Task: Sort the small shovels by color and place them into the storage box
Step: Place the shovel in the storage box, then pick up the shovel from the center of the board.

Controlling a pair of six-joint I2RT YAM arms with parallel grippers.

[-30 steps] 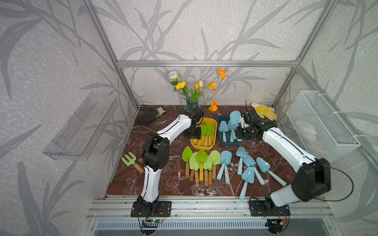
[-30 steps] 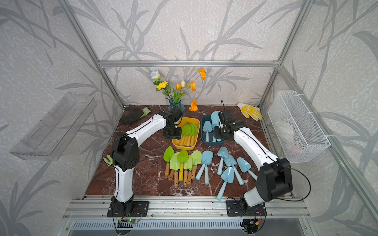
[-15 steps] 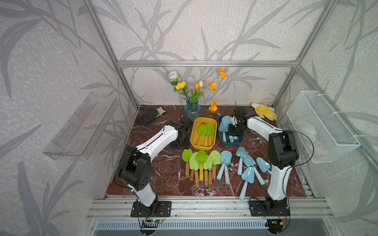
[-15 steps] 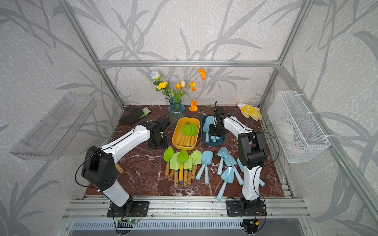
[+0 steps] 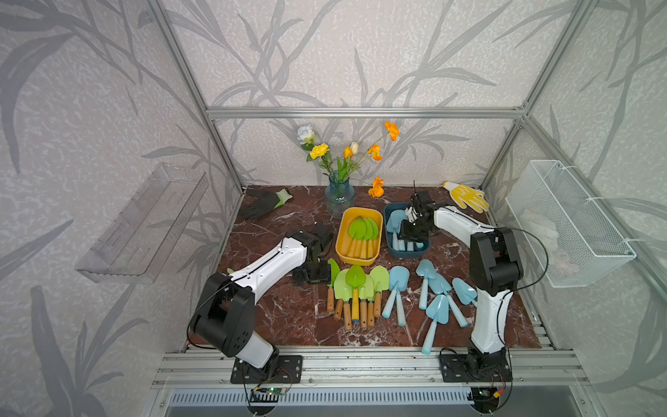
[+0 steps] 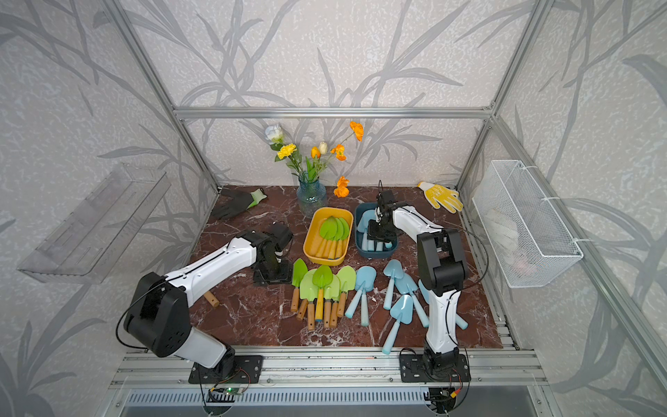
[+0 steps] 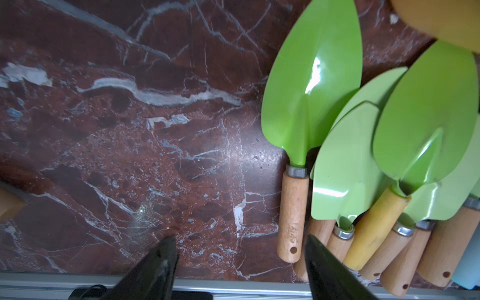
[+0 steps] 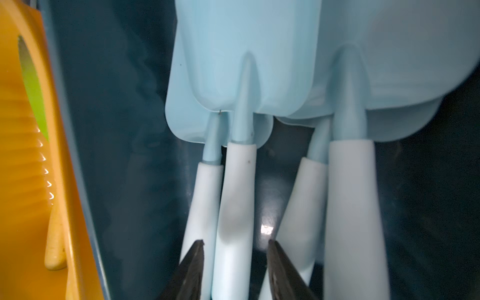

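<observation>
Hanging low over the bench [image 5: 288, 317], L arm [image 5: 269, 265] had its jaws pointed down just beside the green shovels [image 5: 355, 285] lying there. L jaws stood wide apart w/ nothing btwn them but bare marble & the end of a wood handle. In the wrist view the nearest wood handle [image 7: 293, 215] lay just inside one finger; couldn't tell if it touched. Those green shovels lay fanned & overlapping, blades toward the boxes, handles toward the robot. One had a yellow handle [image 7: 376, 228], the rest wood. Next to them, toward the R arm's side, blue shovels [image 5: 433, 289] lay loose on the bench, some crossing.

Behind these sat 2 boxes side by side. Yellow box [image 5: 357, 261] held more green shovels, stacked [image 5: 362, 229]; blue box [image 5: 408, 254] held more blue shovels [image 8: 246, 65]. R arm [image 5: 458, 224] reached down into the blue box. R jaws were partly open, straddling one pale handle [image 8: 235, 194] that lay among the others in the box. A gap showed on one side, so no firm hold; on the other side, couldn't tell if the finger touched.

Elsewhere: vase [image 5: 339, 202] w/ flowers at the back, black glove [image 5: 265, 204] back L, yellow glove [image 5: 467, 196] back R. Wire basket [image 5: 570, 224] hung on the R wall, clear shelf [image 5: 144, 224] on the L wall.
</observation>
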